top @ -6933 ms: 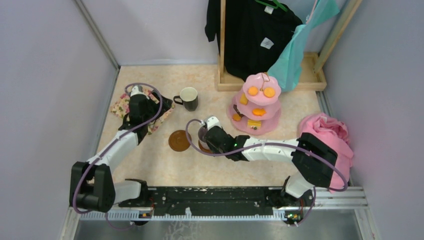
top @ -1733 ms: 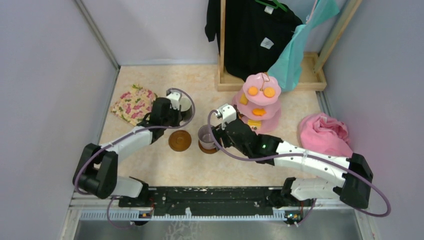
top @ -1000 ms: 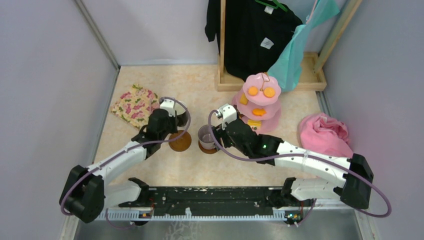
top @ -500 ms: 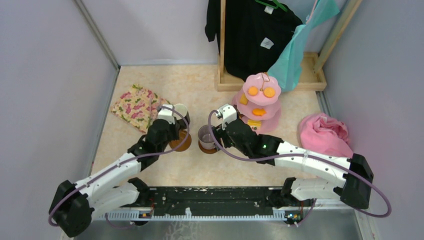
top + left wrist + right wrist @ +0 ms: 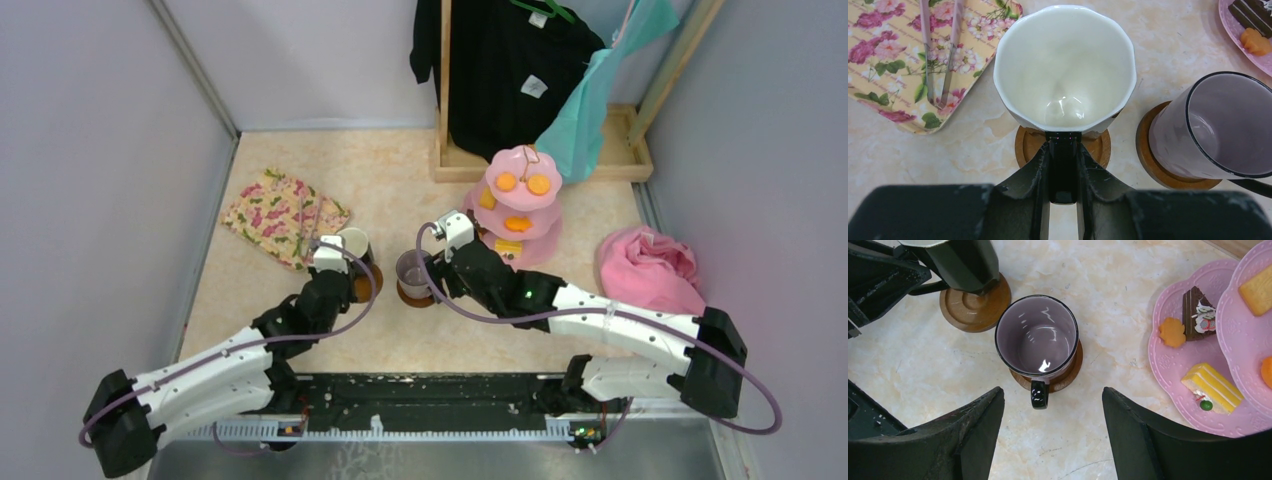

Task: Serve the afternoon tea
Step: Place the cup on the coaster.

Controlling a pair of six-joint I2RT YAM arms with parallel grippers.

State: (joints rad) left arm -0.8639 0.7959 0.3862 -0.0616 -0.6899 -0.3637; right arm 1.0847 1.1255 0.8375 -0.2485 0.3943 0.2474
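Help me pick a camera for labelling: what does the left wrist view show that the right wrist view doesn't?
Left wrist only: the flower-patterned tray with tongs on it, and the black mug's white inside. Right wrist only: a yellow cake slice, the pink stand's upper tier, the open right fingers. Both: the black mug, its handle in the shut left fingers, the smoky mug, both brown coasters, the chocolate cake slice and orange snack.

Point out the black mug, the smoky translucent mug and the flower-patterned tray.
black mug (image 5: 967,262), right wrist view, on its dark outer wall.
smoky translucent mug (image 5: 1035,340), right wrist view, on its inner floor.
flower-patterned tray (image 5: 890,60), left wrist view, on a bare patch of its patterned surface.
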